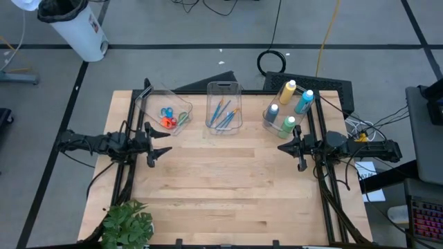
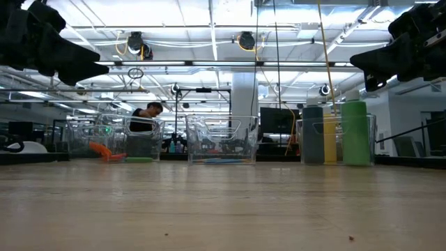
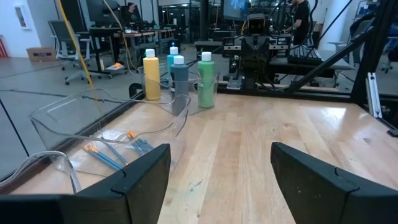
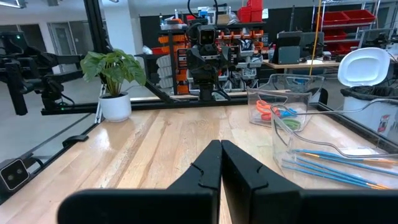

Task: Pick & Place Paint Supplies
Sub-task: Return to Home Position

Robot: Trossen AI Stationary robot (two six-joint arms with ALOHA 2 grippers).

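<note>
Scissors (image 1: pixel 167 119) in left bin (image 1: pixel 154 104), left claw (image 1: pixel 165 142) spread and empty, right claw (image 1: pixel 282 147) pressed together

I find no text, label, brand, number or sign that I can read anywhere in these views.

Four paint bottles (image 1: pixel 287 90) are standing just beyond the right pincer (image 1: pixel 280 147). At least three brushes (image 1: pixel 223 115) are lying farther back, between the two pincers. At least three scissors (image 1: pixel 168 119) are lying just beyond the left pincer (image 1: pixel 165 142). Three clear bins (image 1: pixel 223 84) are holding them; one plant (image 1: pixel 128 223) is standing well apart.
</note>
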